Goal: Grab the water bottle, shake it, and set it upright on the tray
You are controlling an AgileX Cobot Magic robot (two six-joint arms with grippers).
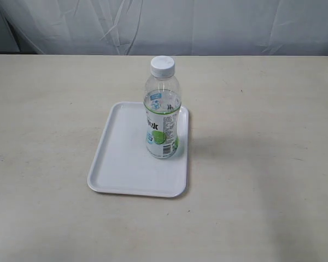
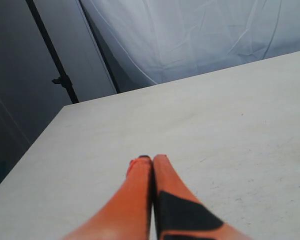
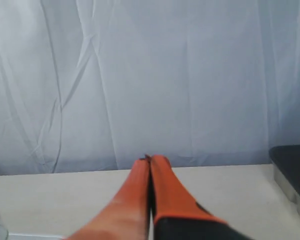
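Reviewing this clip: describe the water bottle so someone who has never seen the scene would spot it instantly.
On the pale table, near its middle, lies a flat white tray. The water bottle stands upright on the tray's right half in the exterior view. It is the only tall thing there: clear plastic, white cap, white label with green and blue marks.

A pale beige tabletop [image 1: 273, 207] fills most of the exterior view, faintly speckled and scuffed. Behind its far edge hangs a creased white cloth backdrop [image 1: 218, 24]. In the left wrist view, 1 thin black pole [image 2: 50, 47] with a small clamp stands against a grey wall [image 2: 15, 110] beside the cloth. The light is soft and even.
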